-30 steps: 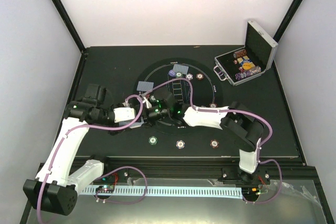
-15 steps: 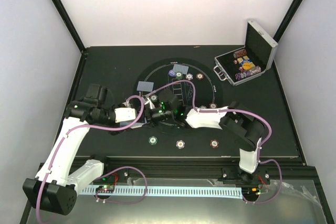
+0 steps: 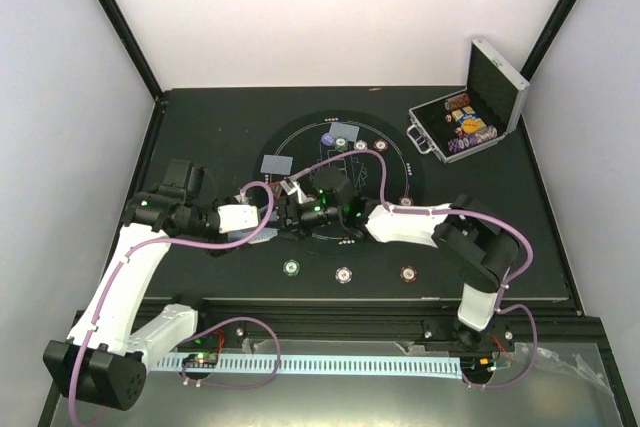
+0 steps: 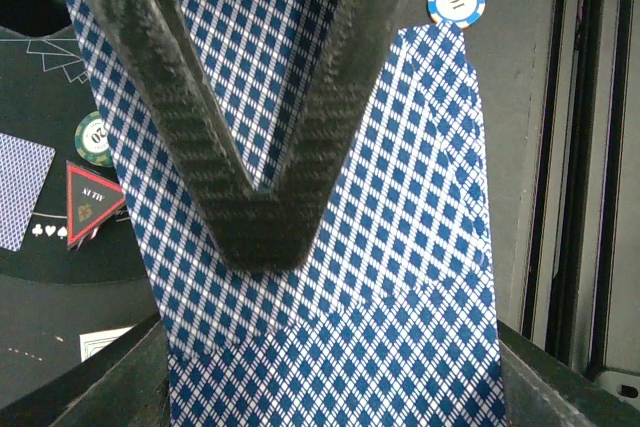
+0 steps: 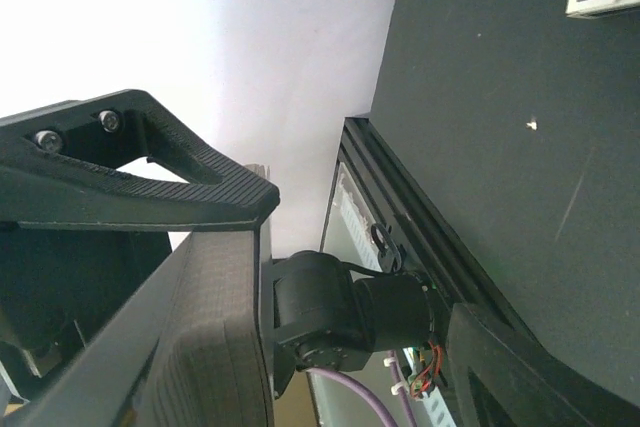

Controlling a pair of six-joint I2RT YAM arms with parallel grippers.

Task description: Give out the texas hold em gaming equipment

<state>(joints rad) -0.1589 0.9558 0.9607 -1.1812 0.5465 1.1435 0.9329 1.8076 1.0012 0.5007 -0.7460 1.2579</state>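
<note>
Looks partway done. At the left, grips a fanned stack of blue-diamond-backed cards (image 4: 400, 277) with the left fingers (image 4: 165, 97), held wide apart by it, over the near-left part of the round black mat (image 3: 395, 172). With so many cards in hand, suggests most of the dealing is left to do. Just left of the stack, in the left wrist view, finds a red triangle marker (image 4: 88, 202) already lying on the mat. Counts one face-down card (image 3: 277, 163) on the mat's left side. At its far edge, counts a purple button disc (image 3: 327, 139), another card (image 3: 345, 136) and three chips (image 3: 360, 146) side by side. Nearer, on the bare counter (image 3: 200, 117) off the mat, finds three single chips well apart: green chip (image 3: 291, 267), purple-white chip (image 3: 343, 274), red-brown chip (image 3: 408, 272). Cannot tell the state of the right fingers (image 5: 215, 347), apart or together, from any view; places them close beside the left ones over the mat's middle. At the far right, sees the silver case (image 3: 498, 82) open and stocked with rows of chips (image 3: 462, 127), so probably plenty yet to hand out.
</note>
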